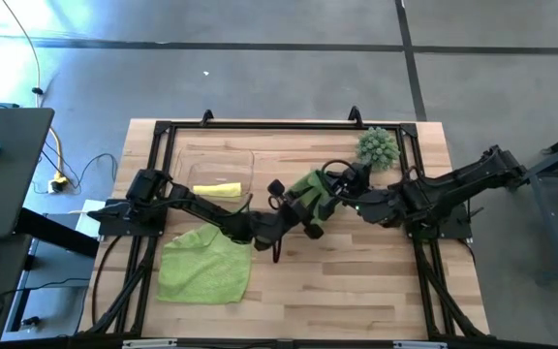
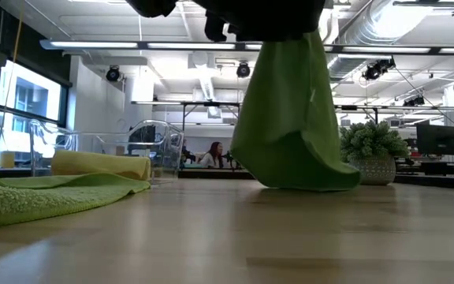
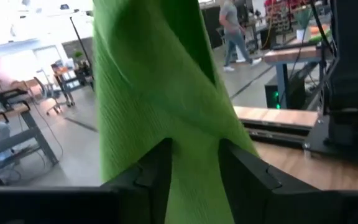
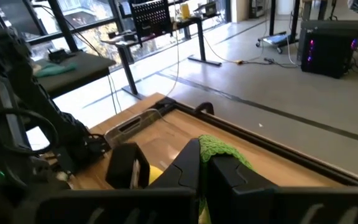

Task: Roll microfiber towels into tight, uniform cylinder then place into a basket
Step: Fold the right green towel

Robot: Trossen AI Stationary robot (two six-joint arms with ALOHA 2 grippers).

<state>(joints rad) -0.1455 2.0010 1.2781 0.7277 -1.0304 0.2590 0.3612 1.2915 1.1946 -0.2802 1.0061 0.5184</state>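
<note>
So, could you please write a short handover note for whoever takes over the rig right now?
Left hand: part open at the lifted green towel, which hangs with its lower end on the table, as the low view shows.
Right hand: shut on the same towel's upper edge.
Yellow towel: already rolled, lying in the clear basket.
Second green towel: spread flat and unrolled on the table, in front of the basket.
Done: one of three towels.
Left: lay out and roll the held towel, place it in the basket, then do the same with the flat one.
</note>
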